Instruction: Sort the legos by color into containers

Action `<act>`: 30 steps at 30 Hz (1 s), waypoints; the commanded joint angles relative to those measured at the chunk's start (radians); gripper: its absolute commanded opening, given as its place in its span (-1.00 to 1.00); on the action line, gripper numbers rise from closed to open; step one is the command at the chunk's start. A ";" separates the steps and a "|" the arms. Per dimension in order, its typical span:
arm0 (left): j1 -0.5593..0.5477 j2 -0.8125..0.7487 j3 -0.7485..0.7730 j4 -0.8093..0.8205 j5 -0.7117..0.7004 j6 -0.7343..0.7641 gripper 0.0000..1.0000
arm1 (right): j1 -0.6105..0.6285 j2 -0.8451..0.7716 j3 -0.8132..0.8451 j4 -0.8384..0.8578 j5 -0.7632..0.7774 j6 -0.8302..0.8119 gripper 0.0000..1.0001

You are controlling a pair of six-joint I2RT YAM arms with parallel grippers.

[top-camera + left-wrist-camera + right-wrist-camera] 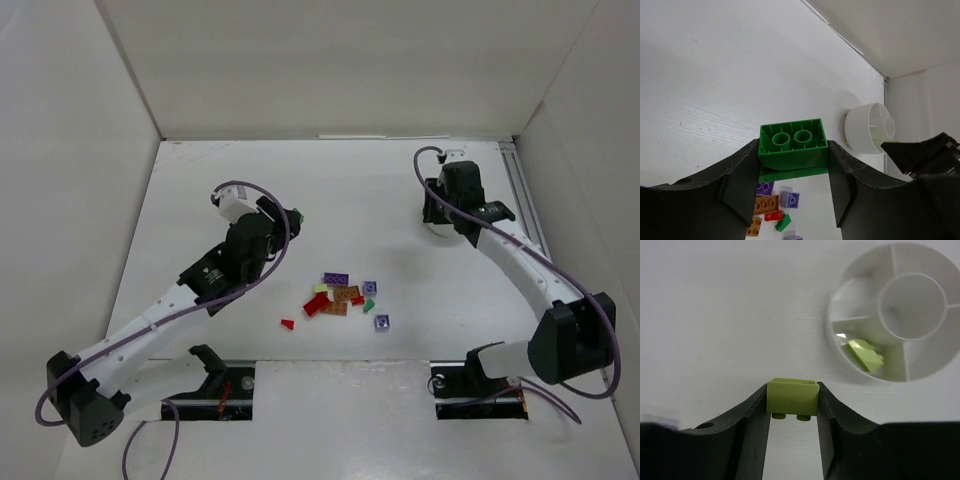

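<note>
My left gripper (792, 155) is shut on a green lego (792, 142), held above the table; in the top view it (290, 214) is left of centre. Below it lies the pile of legos (342, 294), red, purple, orange-brown and green. My right gripper (792, 401) is shut on a pale yellow-green lego (792, 396), just left of and short of the round white dish (860, 377). One pale yellow-green lego (865, 354) lies in the dish's lower-left compartment. In the top view the dish (432, 224) is mostly hidden under my right gripper (455, 195).
White walls enclose the table on the left, back and right. A rail (525, 205) runs along the right edge. A lone red lego (288, 324) and a purple one (382, 321) lie apart from the pile. The dish shows in the left wrist view (867, 127).
</note>
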 commanded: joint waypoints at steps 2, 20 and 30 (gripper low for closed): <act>0.006 0.014 0.034 0.072 0.036 0.065 -0.35 | -0.060 0.086 0.115 -0.076 0.177 0.024 -0.80; 0.057 0.080 0.053 0.090 0.063 0.105 -0.35 | -0.186 0.274 0.208 -0.093 0.191 0.096 -0.49; 0.067 0.089 0.053 0.110 0.093 0.125 -0.35 | -0.186 0.285 0.227 -0.102 0.172 0.118 0.11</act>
